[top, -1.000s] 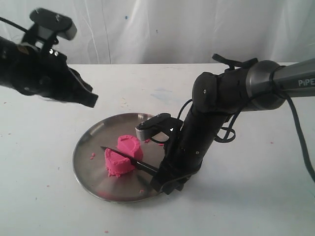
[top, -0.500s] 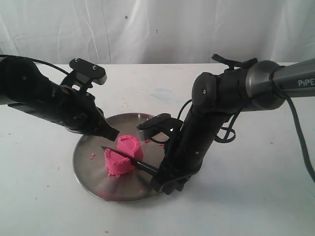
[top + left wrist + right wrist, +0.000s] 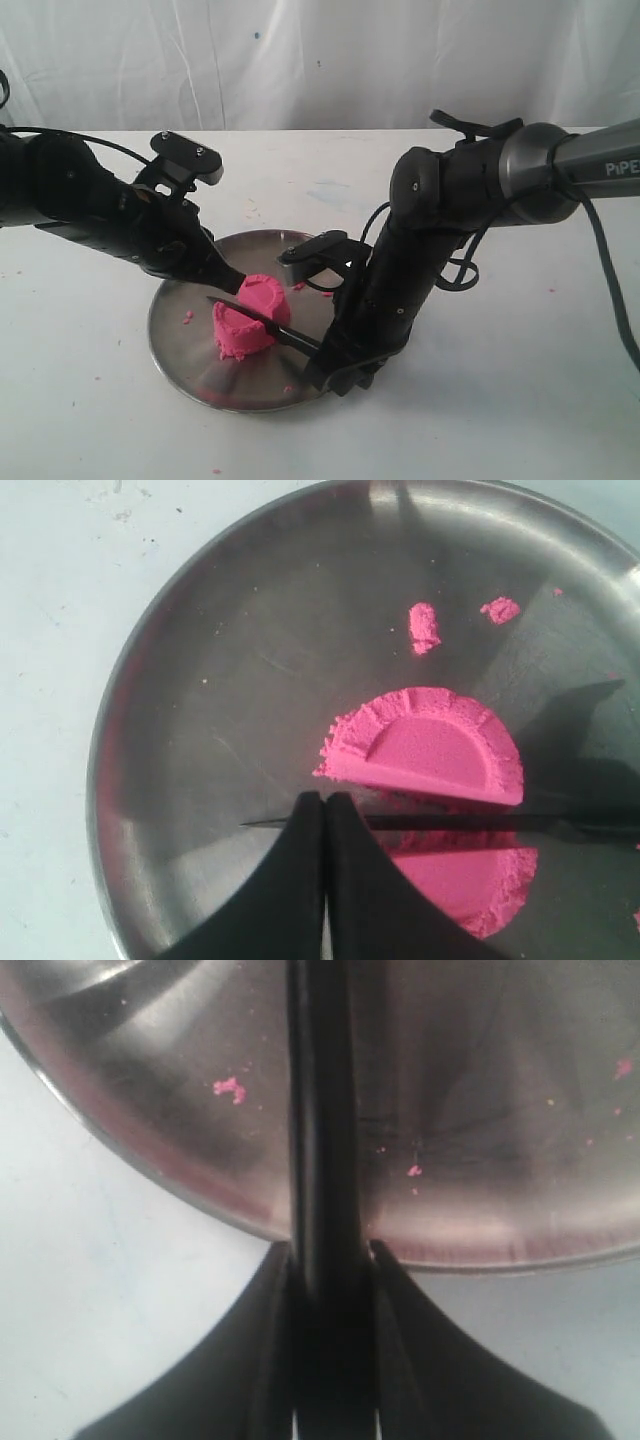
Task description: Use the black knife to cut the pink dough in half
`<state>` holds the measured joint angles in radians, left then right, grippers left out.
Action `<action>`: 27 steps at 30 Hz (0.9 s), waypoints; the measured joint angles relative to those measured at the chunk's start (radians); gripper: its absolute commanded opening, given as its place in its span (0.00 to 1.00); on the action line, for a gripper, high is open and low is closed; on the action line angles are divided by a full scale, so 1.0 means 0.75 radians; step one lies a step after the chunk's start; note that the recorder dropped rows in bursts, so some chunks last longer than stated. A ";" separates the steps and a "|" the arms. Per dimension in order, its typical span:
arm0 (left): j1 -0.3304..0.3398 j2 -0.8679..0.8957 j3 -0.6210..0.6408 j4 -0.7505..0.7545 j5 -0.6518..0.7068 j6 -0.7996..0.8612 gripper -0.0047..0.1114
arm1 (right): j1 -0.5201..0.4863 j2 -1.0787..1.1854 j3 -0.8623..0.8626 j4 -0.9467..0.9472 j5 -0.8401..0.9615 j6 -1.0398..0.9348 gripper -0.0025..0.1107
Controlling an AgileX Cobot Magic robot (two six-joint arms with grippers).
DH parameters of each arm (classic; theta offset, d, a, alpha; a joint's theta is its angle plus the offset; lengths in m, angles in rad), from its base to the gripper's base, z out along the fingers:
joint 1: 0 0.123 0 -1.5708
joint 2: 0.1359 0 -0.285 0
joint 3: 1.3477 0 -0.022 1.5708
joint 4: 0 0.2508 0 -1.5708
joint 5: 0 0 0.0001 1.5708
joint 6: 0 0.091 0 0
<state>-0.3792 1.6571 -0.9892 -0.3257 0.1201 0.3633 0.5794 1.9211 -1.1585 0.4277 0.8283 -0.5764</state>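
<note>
Here the right end effector (image 3: 325,1260) grips the black knife (image 3: 262,317) between two pink dough (image 3: 250,312) halves; left end effector (image 3: 325,810) pinched empty.

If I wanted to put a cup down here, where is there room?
The white table is bare in front of the right arm, and at the near left corner beside the steel plate. The plate itself is crowded: two pink dough halves, the black knife between them, and both tools over it.

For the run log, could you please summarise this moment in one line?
pink dough: two halves | black knife: between halves, held by right pincer | left pincer: shut, above steel plate
</note>
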 measured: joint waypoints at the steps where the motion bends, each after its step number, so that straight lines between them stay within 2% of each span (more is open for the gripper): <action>1: 0.000 0.000 0.000 0.000 -0.002 0.000 0.04 | 0.000 0.000 0.000 0.000 0.000 0.000 0.02; 13: 0.000 0.000 0.000 0.000 -0.005 0.002 0.04 | 0.000 0.005 -0.001 0.028 0.086 -0.023 0.02; 27: 0.000 0.000 0.000 0.000 -0.005 0.002 0.04 | 0.000 0.018 0.002 -0.054 0.107 0.008 0.02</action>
<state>-0.3792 1.6571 -0.9892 -0.3257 0.1161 0.3651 0.5794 1.9348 -1.1569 0.3869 0.9084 -0.5702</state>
